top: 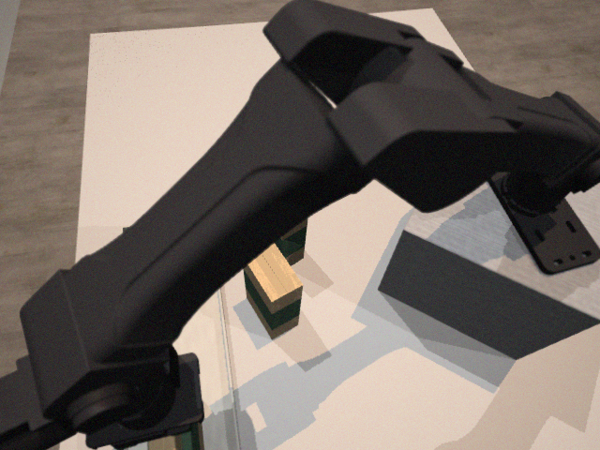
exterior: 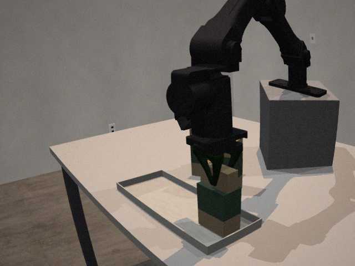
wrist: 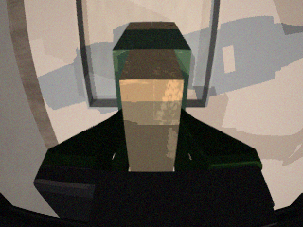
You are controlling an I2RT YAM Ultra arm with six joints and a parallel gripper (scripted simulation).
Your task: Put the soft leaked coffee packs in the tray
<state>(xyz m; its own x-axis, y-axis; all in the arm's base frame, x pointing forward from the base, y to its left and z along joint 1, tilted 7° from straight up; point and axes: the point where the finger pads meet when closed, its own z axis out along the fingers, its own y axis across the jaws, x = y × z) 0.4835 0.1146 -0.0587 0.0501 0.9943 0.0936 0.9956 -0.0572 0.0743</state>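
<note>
Landmark: the tray (top: 229,358) (exterior: 160,215) (wrist: 83,61), a shallow rectangle with a low grey rim, lay on the pale table (top: 145,121) (exterior: 140,146).
Gripper: the gripper (top: 169,430) (exterior: 224,174) (wrist: 151,112) pointed down above the tray's end nearest the exterior view, its fingers closed on a coffee pack.
Held pack: the gripped pack (top: 164,442) (exterior: 219,201) (wrist: 151,125), brown at top and bottom with a green band between, was upright within the tray's outline at that same end. Whether its underside touched the tray floor could not be told.
Nearer standing pack: one pack (top: 274,291) (exterior: 239,168) stood upright on the table just beside the tray's long side, apart from the rim.
Farther standing pack: another pack (top: 292,242) (exterior: 196,168) stood beside the same long side, farther toward the tray's opposite end, partly hidden by the arm (top: 217,193) (exterior: 212,106) in the top view.
Softness: the held pack's brown top was squeezed in between the fingers, narrower than its green band; no bulge or dent could be made out on the standing packs.
Arm mount: the dark base plate (top: 572,247) (exterior: 318,92) sat on a grey block (top: 460,291) (exterior: 300,131), well apart from the tray, beyond the standing packs.
</note>
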